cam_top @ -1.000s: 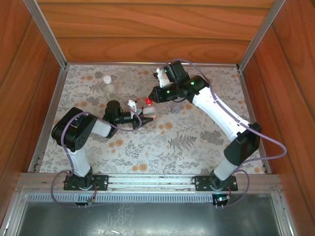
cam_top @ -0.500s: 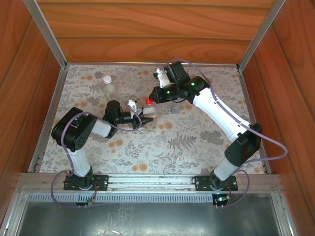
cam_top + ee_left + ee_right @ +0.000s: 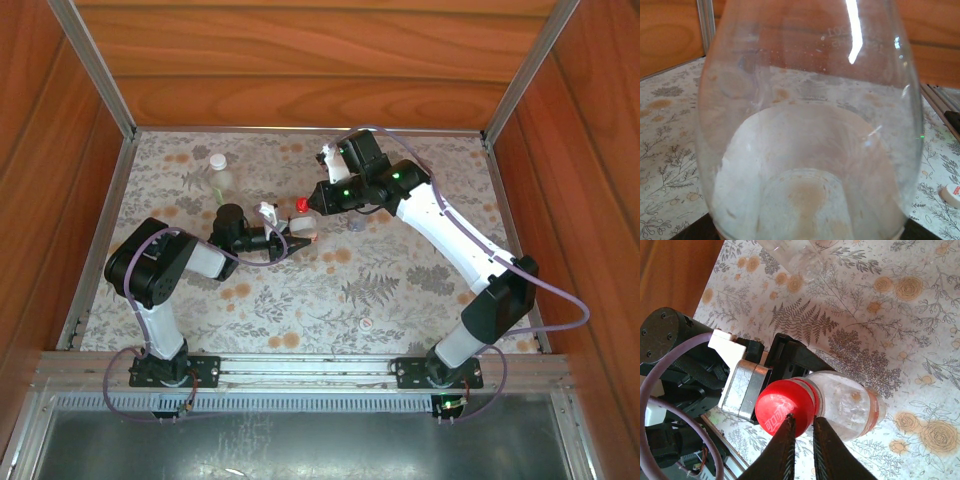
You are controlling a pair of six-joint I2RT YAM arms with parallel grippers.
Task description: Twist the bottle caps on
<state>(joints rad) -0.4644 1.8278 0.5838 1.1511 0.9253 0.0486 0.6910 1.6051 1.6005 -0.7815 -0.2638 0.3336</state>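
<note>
Red round plastic screw cap (image 3: 782,407): report its position. (Inspector)

It sits on the neck of the clear plastic bottle with a red-orange label (image 3: 852,407). The bottle is held tilted over the floral-patterned table (image 3: 300,295), toward the far edge and about midway between the left and right edges. How far the thread is engaged cannot be told. (Technician)

Gripper condition? (Inspector)

The left gripper (image 3: 296,238) is clamped on that bottle's body, and the left wrist view sees the bottle's clear wall from very close. The right gripper (image 3: 804,419) has its fingers drawn near each other with a narrow gap between them, tips at the cap's rim. Whether they pinch the cap cannot be told. (Technician)

Deviation from the frame half a second earlier? (Inspector)

The right arm's wrist housing and forearm have shifted slightly toward the right edge. Its elbow now sits a little closer to the near edge. The red cap, the labelled bottle and the left arm hold the same places. (Technician)

Remaining parts? (Inspector)

A wider clear plastic bottle (image 3: 222,183) stands toward the far-left corner with a white round cap (image 3: 217,160) on top. A slim clear bottle with a bluish tint (image 3: 357,219) stands just right of the right gripper. A small pale round cap (image 3: 367,323) lies loose toward the near edge, slightly right of the middle, well apart from all three bottles. (Technician)
</note>
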